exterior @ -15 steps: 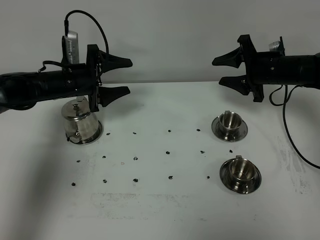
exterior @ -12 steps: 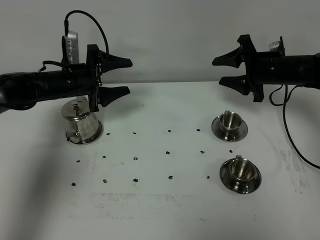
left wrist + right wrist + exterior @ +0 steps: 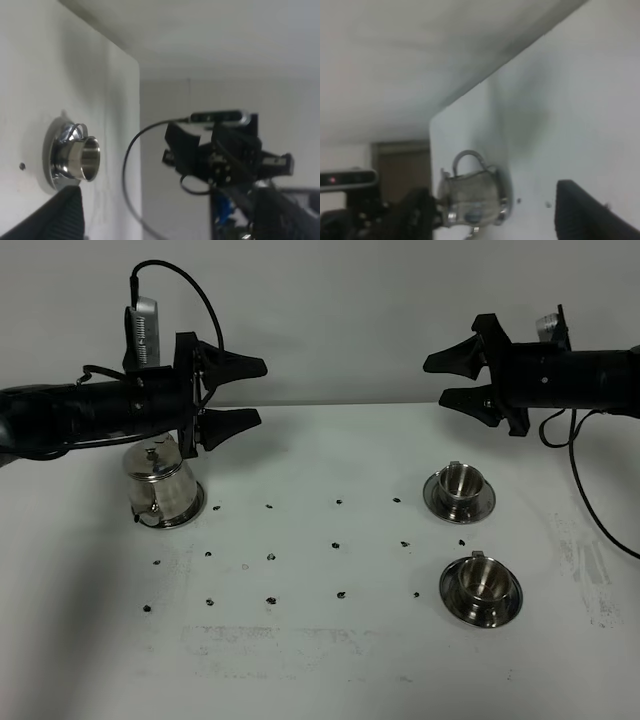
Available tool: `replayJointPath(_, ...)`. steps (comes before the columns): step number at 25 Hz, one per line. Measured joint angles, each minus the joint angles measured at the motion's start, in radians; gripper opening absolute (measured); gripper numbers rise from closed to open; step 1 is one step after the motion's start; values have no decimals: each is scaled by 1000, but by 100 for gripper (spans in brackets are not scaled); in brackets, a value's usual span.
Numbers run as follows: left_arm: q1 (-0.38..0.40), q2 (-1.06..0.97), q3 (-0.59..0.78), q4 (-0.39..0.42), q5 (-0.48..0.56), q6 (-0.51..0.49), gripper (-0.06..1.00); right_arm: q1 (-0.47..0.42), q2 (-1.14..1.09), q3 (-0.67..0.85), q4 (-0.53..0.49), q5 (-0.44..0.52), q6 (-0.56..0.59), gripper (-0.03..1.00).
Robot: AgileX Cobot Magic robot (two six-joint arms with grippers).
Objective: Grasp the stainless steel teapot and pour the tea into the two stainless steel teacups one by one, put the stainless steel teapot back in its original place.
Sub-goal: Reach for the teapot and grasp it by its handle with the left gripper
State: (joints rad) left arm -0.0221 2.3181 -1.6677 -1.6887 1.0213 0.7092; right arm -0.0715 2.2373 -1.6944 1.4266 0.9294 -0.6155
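Because the pour has not begun, the stainless steel teapot (image 3: 160,485) stands upright on the bench (image 3: 330,660) at the left of the high view. It is well apart from the farther teacup (image 3: 459,487) and the nearer teacup (image 3: 480,585), which sit one behind the other on the right, mouths up, ready to be filled in turn. The left tool (image 3: 260,391) hangs above the pot and a little toward the middle, jaws spread apart and empty, its arm lying level. The right tool (image 3: 434,381) mirrors it, raised behind the farther teacup, jaws likewise apart, gripping nothing.
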Motion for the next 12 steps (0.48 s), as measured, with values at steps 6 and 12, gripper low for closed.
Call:
replayJointPath(6, 0, -18, -91, 206, -19, 160, 62, 0, -5, 0, 40, -1, -392, 48)
replayJointPath(12, 0, -71, -257, 647, -116, 145, 61, 0, -74, 0, 1, -115, -778, 46)
